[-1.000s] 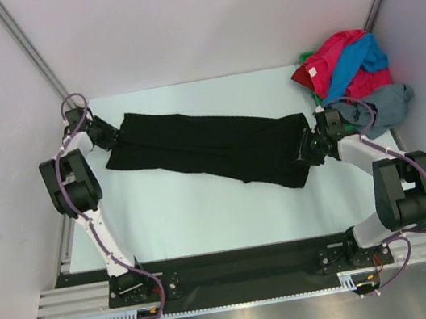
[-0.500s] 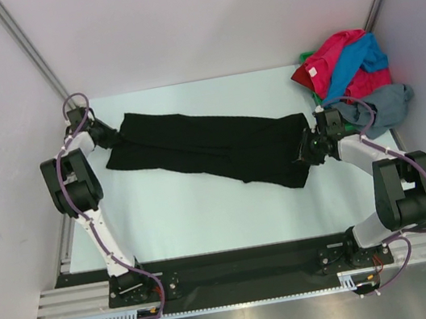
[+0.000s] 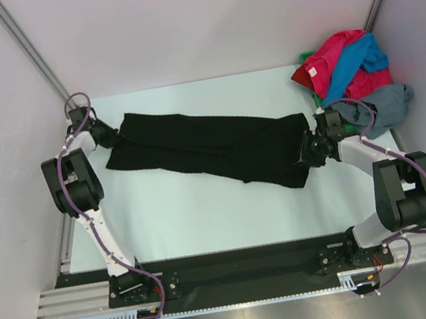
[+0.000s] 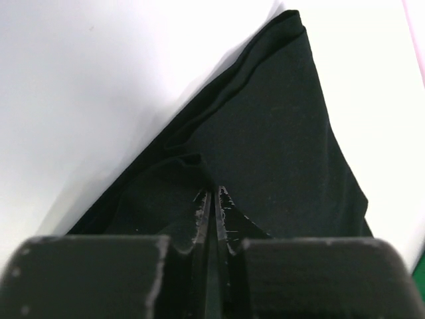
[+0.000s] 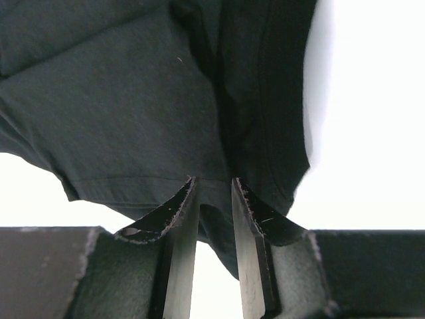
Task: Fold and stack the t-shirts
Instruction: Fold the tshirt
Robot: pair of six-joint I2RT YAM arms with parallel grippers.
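A plain black t-shirt [image 3: 211,147] lies stretched in a long band across the white table [image 3: 206,218], from far left to right. My left gripper [image 3: 108,136] is shut on its left end; in the left wrist view the fingertips [image 4: 212,191] pinch the black cloth [image 4: 265,133]. My right gripper [image 3: 308,149] is part open at its right end; in the right wrist view the jaws [image 5: 212,179] stand a little apart with a fold of the shirt's hem [image 5: 133,100] between them. The red-pink shirt [image 3: 331,58], bright blue shirt [image 3: 356,62] and grey shirt [image 3: 388,105] lie heaped at the far right corner.
A bit of green cloth [image 3: 306,56] shows under the heap. White walls close in the table on the left, back and right. The black base rail [image 3: 231,267] runs along the near edge.
The left arm has shifted very slightly. The shirt and the right arm look unchanged.
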